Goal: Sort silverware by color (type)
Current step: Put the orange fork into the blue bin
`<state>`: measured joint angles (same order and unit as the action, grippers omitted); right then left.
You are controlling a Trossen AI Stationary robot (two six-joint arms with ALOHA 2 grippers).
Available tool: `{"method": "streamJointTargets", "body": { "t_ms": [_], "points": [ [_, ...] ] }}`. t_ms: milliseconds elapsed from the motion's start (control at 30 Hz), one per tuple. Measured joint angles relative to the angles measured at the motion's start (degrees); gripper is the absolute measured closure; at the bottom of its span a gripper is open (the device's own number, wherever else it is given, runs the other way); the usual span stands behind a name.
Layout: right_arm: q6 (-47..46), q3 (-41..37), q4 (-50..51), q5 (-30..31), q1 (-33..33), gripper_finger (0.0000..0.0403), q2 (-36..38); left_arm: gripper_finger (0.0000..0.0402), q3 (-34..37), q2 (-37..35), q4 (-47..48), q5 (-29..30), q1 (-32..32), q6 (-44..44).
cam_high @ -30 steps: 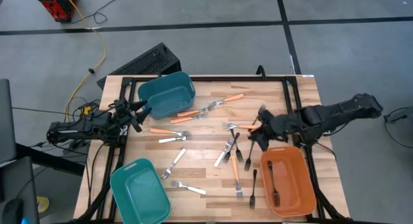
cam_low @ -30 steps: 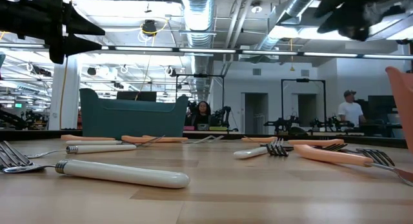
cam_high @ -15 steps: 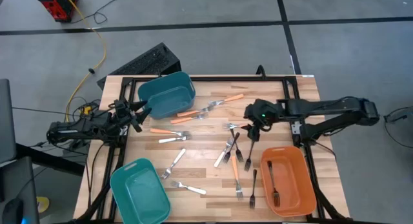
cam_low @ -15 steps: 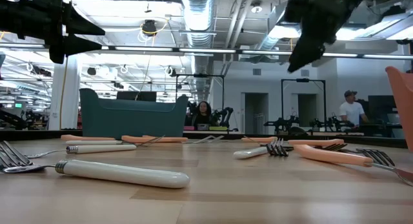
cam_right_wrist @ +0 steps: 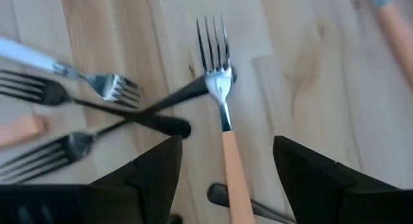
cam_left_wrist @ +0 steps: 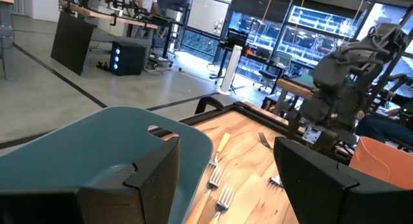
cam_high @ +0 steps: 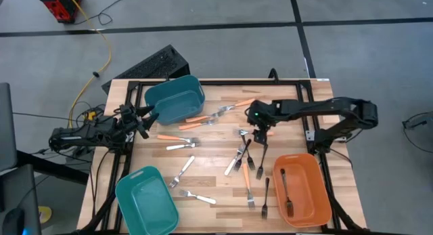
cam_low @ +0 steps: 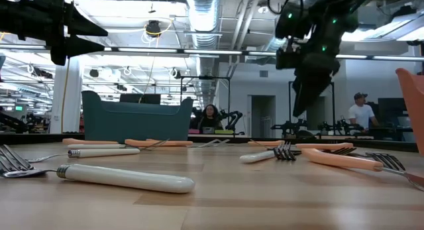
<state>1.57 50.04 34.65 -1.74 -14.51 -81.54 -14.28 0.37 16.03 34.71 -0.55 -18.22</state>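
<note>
Three plastic bins stand on the wooden table [cam_high: 318, 93]: two teal rectangular bins [cam_high: 174, 99] and one orange rectangular bin [cam_high: 302, 189] holding one black fork [cam_high: 287, 194]. The right hand [cam_high: 262, 133] hangs over the table's middle, fingers spread and empty, above an orange-handled fork with silver tines [cam_right_wrist: 222, 121]. That fork lies along the hand's line, tines away, crossing two black forks [cam_right_wrist: 135, 121]. The left hand [cam_high: 141, 120] waits released beside one teal bin.

A robotics lab: exposed ceiling ducts [cam_low: 202, 11], other robot rigs [cam_low: 311, 128] behind.

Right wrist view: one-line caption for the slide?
Open right gripper poised over an orange-handled fork that lies across crossed black forks on the wooden table.
</note>
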Motion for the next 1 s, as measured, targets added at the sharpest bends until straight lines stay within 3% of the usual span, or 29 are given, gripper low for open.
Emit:
{"method": "streamJointTargets", "body": {
  "t_ms": [633, 767, 867, 1000],
  "points": [
    [6.09, 0.12, 0.51, -1.05, -3.7, 0.0133, -13.54, 0.0167, 0.0, 0.01, 0.15, -0.04, -0.01, 0.17],
    [6.05, 0.31, 0.38, 0.94, -3.96, 0.0136, -14.98, 0.0167, 0.0, 0.0, 0.27, -0.04, 0.0, 0.17],
    [6.0, 0.31, 0.83, 1.96, -3.77, 0.0158, -15.65, 0.0167, 0.0, 0.01, 1.06, -0.04, 0.0, 0.15],
    [5.82, 0.26, 0.84, 2.92, -3.82, 0.0216, -15.71, 0.0167, 0.02, 0.01, 1.54, -0.04, 0.01, 0.13]
  ]
}}
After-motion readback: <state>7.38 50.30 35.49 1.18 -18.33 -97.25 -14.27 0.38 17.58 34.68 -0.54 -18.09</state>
